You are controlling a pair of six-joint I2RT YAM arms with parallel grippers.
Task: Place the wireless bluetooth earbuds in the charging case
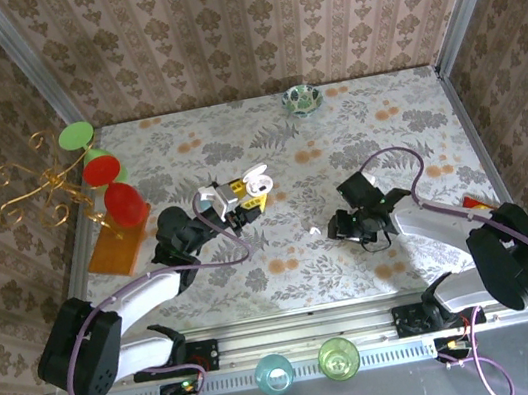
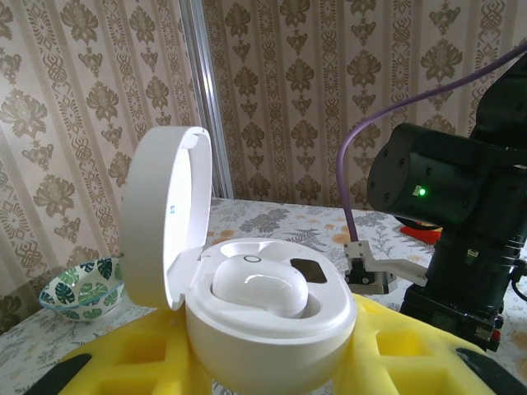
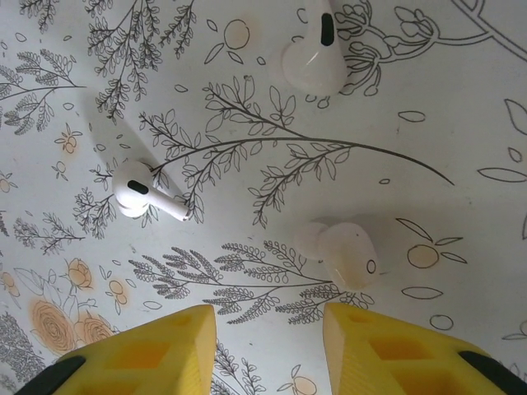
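The left hand [image 2: 272, 366] clamps the open white charging case [image 2: 263, 329], one earbud [image 2: 259, 284] seated inside. The right hand [image 3: 268, 346] hovers over the surface [image 3: 461, 123], fingers apart and empty. It should centre on the rounded earbud [image 3: 346, 255] just beside one finger before closing. The stemmed earbud [image 3: 148, 196] lies well apart, leaving open room on every side.

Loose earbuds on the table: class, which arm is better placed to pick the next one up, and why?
Probably right. The right pincer hangs open above a loose earbud; the left pincer is shut on the open charging case.
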